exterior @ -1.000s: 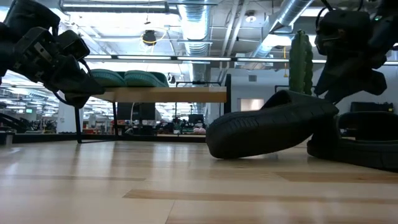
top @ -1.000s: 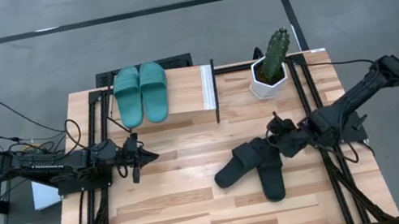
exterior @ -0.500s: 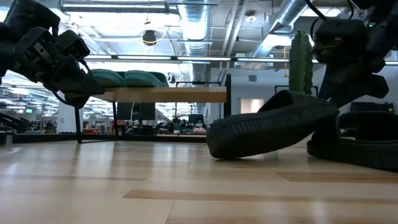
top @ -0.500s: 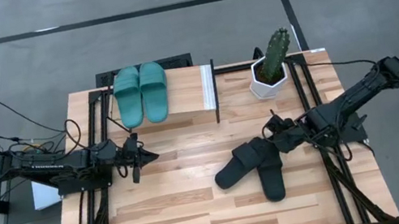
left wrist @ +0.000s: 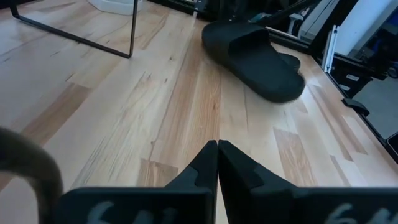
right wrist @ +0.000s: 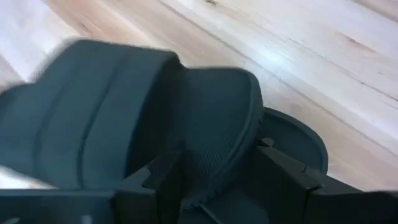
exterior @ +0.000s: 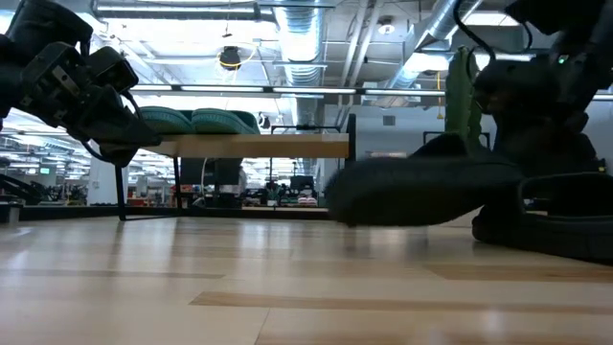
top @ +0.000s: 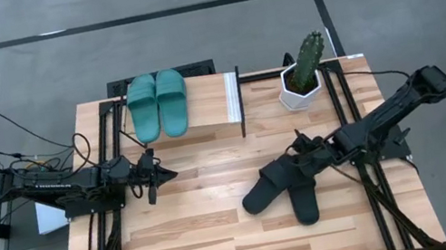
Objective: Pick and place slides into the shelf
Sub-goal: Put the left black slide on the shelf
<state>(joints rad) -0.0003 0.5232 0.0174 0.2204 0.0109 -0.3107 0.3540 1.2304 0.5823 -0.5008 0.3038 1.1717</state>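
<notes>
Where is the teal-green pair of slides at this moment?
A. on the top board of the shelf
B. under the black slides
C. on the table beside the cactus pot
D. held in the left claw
A: in the high view the teal-green pair lies side by side on the light top board of the shelf, far from the black slides near the right claw.
</notes>
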